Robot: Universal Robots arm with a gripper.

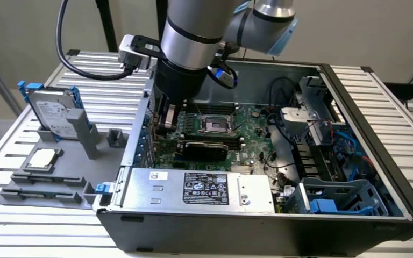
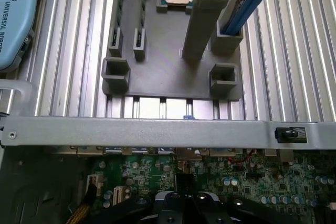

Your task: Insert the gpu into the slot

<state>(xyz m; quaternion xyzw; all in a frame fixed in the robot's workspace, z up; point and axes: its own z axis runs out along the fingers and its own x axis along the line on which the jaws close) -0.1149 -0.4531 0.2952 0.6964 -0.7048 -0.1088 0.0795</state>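
Inside the open case (image 1: 350, 215), the gripper (image 1: 169, 119) hangs low over the motherboard (image 1: 253, 141), its grip impossible to judge, while the gpu (image 1: 200, 148) lies along the board between the CPU socket (image 1: 214, 124) and the power supply (image 1: 199, 188).

Black gpu (image 1: 200, 148) lying lengthwise on green motherboard, below CPU socket.
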